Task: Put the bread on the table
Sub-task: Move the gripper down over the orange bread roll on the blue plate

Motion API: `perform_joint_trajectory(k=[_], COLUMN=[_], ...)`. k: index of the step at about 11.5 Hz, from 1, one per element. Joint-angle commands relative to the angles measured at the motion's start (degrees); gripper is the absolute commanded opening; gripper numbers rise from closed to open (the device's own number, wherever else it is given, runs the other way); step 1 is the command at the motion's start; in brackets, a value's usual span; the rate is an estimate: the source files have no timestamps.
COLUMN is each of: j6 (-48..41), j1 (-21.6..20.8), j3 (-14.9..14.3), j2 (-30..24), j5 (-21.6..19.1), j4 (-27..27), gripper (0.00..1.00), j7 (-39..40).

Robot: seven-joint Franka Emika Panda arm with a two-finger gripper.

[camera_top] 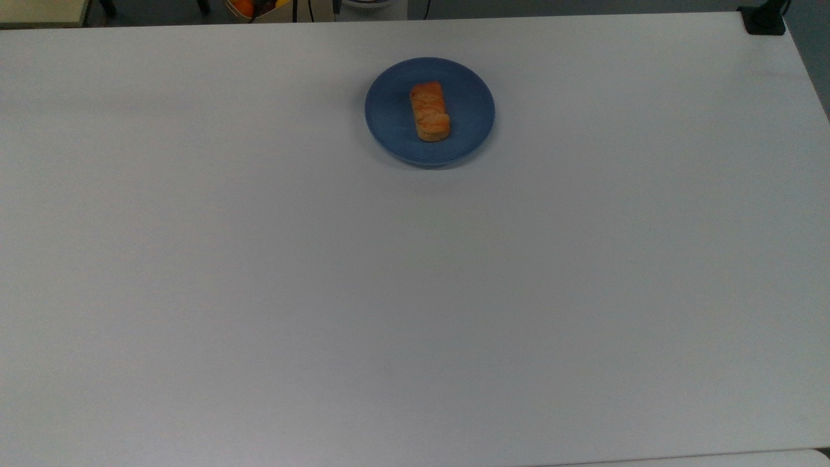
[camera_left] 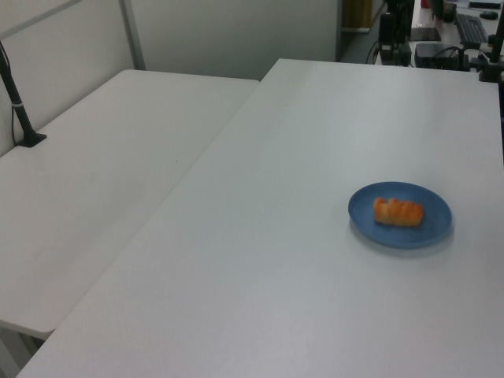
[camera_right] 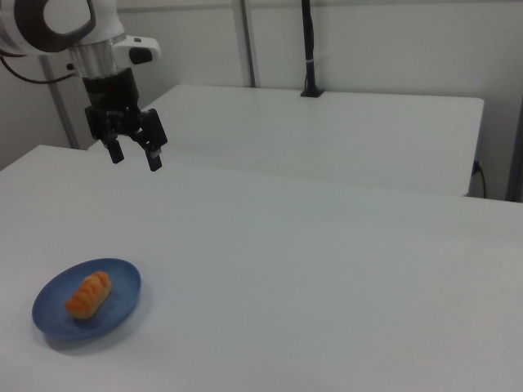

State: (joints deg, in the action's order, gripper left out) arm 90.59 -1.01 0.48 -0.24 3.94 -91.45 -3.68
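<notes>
Bread [camera_top: 430, 111] flat on plate [camera_top: 395, 130], long axis near-vertical in top view.

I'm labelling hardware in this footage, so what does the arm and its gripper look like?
In the right view, the arm has glossy white rounded shells with a dark grey ring at the joint and a dark cable trailing off toward the right view's left. A silver-grey cylindrical wrist leads down to a black hand. The gripper is black, with two short blocky fingers.

Golden-orange bread [camera_top: 430, 111] with a browned, segmented top, blue plate [camera_top: 389, 110], plain white-grey table [camera_top: 415, 292].
</notes>
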Motion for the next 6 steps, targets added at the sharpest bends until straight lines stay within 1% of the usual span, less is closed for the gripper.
perform_joint_trajectory(k=[1,6], j6=[-0.7,-0.7], j1=[-0.3,-0.4], j3=[-0.3,-0.3], j2=[-0.3,0.1], j5=[-1.0,-1.0], j4=[-0.2,0.0], gripper=[1.00,1.00], j7=[1.0,1.0])
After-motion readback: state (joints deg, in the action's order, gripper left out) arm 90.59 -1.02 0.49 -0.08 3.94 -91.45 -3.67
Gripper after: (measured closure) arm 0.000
